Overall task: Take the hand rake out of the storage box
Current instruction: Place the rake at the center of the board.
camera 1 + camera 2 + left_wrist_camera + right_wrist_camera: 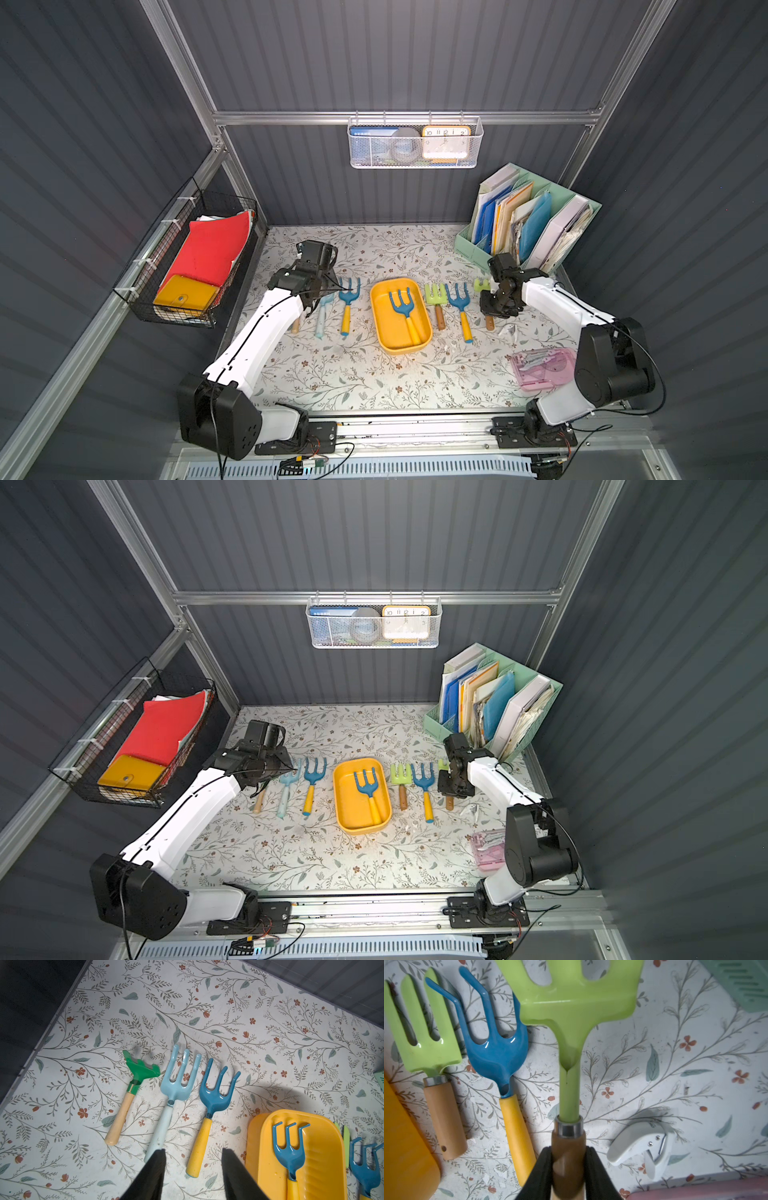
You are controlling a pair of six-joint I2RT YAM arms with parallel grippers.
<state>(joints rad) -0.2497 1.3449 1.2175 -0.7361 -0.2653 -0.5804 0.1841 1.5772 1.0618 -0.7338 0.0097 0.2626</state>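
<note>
We've got the shallow yellow plastic tub (385,326) sitting mid-table, and lying flat inside it is the hand rake with a blue three-tine head and yellow handle (405,316). Its long axis runs front to back on a slight slant, tines toward the back wall and the handle end tucked into the tub's near right corner. We'd call it light, stiff and a bit slick. Mid-handle, pinched across its width, looks like the best hold. The left gripper (193,1153) hangs half open and empty over the tools left of the tub. The right gripper (568,1150) is clamped on a lime-green rake with a brown wooden handle (571,1012), off to the tub's right.
</note>
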